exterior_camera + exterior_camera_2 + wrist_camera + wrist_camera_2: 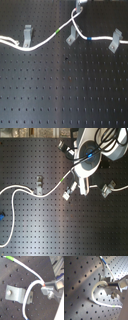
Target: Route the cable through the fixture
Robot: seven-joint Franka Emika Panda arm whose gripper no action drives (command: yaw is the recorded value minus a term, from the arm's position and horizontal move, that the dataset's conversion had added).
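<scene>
The white cable comes from the first exterior view's left, passes the left clip, and rises past its green band to my gripper. It loops back down beside the middle grey fixture, then runs past the blue band to the right clip. In the first wrist view my gripper is shut on the cable, which arcs over bare board. The second wrist view shows the same loop of cable at the fingers.
A black perforated board carries everything. In the second exterior view the arm hangs over the board's upper right, the cable sweeps down the second exterior view's left, and a small blue object lies at that edge.
</scene>
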